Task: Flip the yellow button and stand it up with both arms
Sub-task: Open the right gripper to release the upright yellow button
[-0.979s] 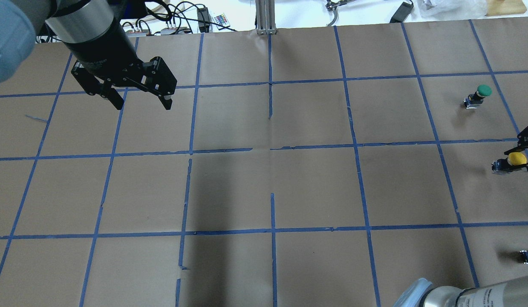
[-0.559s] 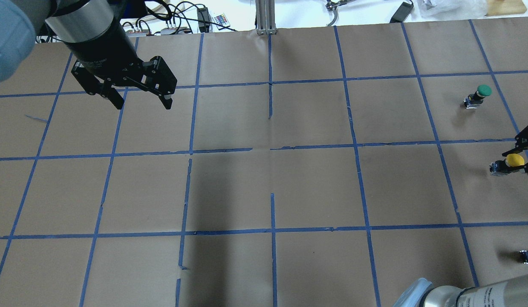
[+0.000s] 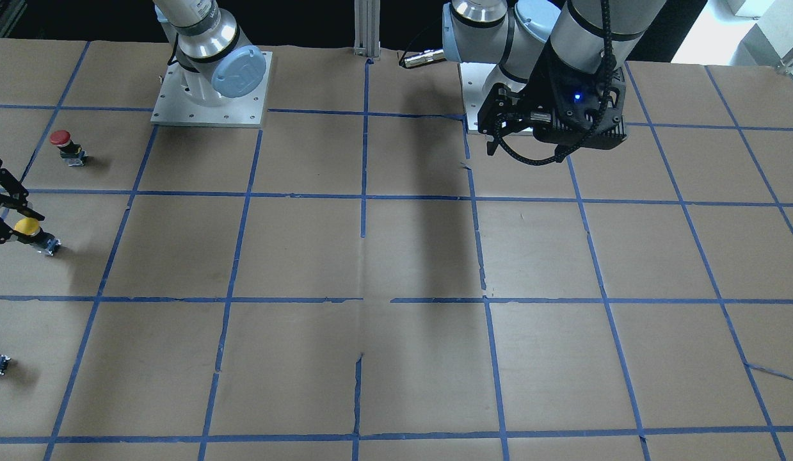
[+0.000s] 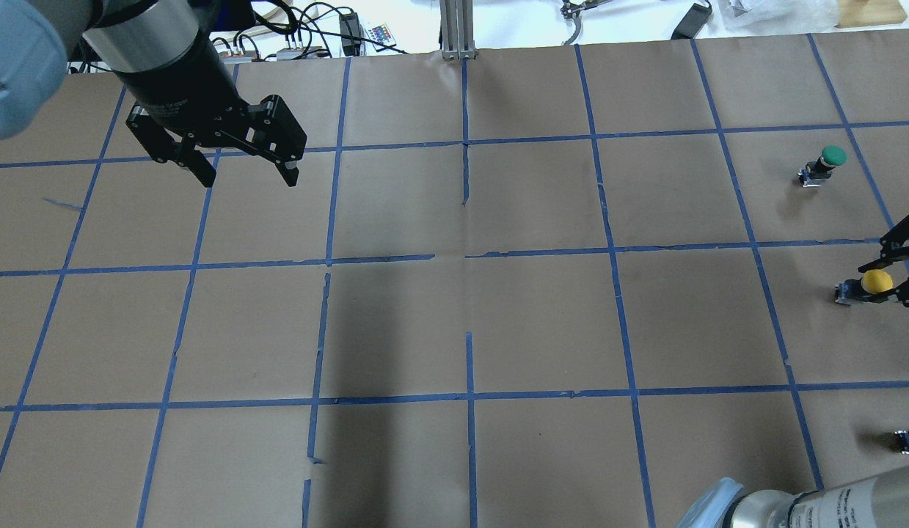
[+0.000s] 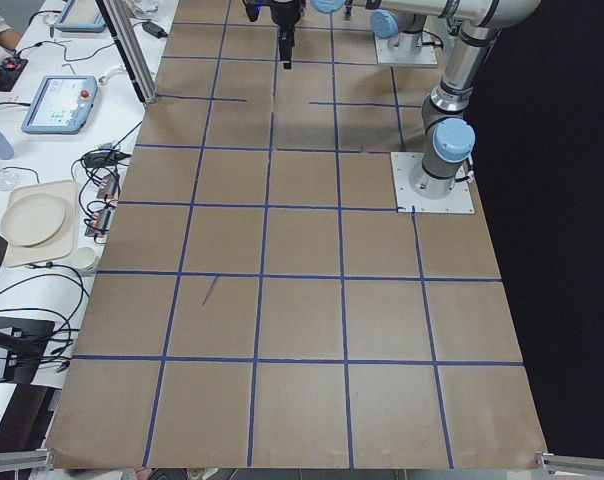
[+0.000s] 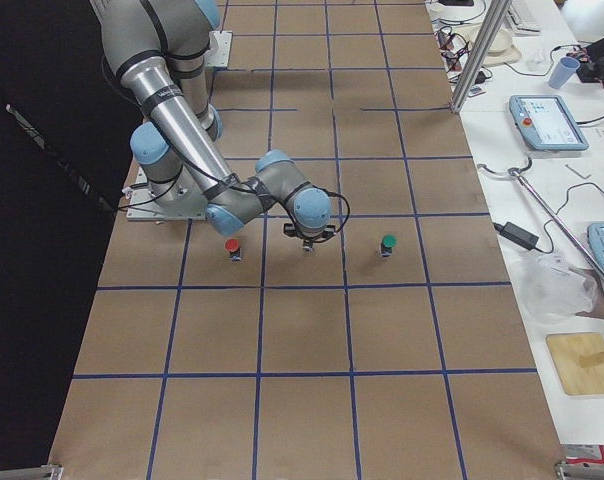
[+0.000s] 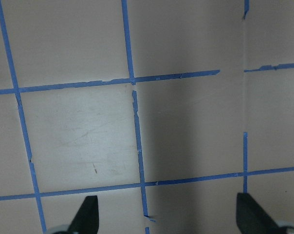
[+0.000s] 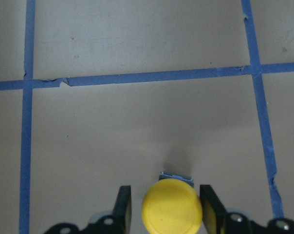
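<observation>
Overhead exterior: yellow button (image 4: 877, 281), tilted near the right edge of the surface (image 4: 542, 323), has barely moved. Right wrist-mounted: right end effector (image 8: 165, 193) opening around it. Left wrist-mounted: left end effector (image 7: 166, 199) spread apart, empty.

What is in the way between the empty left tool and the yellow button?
Nothing visible. Only bare taped table lies between the open left tool and the yellow button, far across in the opening right tool.
</observation>
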Controlling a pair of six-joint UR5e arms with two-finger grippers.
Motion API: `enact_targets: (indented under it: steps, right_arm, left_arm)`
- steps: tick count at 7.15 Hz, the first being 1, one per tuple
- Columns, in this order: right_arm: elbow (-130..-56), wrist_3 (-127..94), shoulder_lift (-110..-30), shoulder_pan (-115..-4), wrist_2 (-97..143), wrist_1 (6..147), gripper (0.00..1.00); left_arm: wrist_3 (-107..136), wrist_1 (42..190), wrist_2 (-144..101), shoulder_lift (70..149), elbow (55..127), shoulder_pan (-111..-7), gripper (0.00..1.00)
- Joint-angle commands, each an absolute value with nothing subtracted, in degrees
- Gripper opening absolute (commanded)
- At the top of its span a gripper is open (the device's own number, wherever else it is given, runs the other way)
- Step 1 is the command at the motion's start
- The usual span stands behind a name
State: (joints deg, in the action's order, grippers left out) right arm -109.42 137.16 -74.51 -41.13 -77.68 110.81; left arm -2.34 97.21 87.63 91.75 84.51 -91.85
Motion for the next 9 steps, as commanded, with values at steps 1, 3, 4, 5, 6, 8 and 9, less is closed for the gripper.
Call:
enact_targets:
  steps: [1,3,4,5,6,8,9]
  right_arm:
    - [-109.51,137.02,-74.44,-41.13,-77.78,110.66,0.66]
    - [-109.6,135.98,-74.79,-41.13,-77.26,110.48,0.94]
    - [-109.08,130.31,-75.58,-41.13,-77.6,109.7,0.99]
    - [-108.64,126.08,-77.5,-41.22,-77.52,109.6,0.99]
    - [-108.37,122.82,-80.3,-41.48,-77.61,109.51,0.99]
    - [-109.15,107.66,-89.51,-42.01,-77.96,103.66,0.99]
    - [-108.38,93.83,-93.13,-44.36,-78.22,97.36,1.0]
  left_arm:
    - [-2.29,97.21,87.63,91.76,84.46,-91.85,0.99]
    - [-2.29,97.21,87.63,91.76,84.38,-91.85,0.99]
    - [-2.29,97.21,87.63,91.76,84.11,-91.85,0.99]
    - [-2.29,97.21,87.63,91.76,84.11,-91.85,0.99]
    - [-2.29,97.21,87.63,91.76,84.02,-91.85,0.99]
    - [-2.37,97.21,87.63,91.76,83.67,-91.85,0.99]
    - [-2.37,97.12,87.63,91.84,83.67,-91.85,0.99]
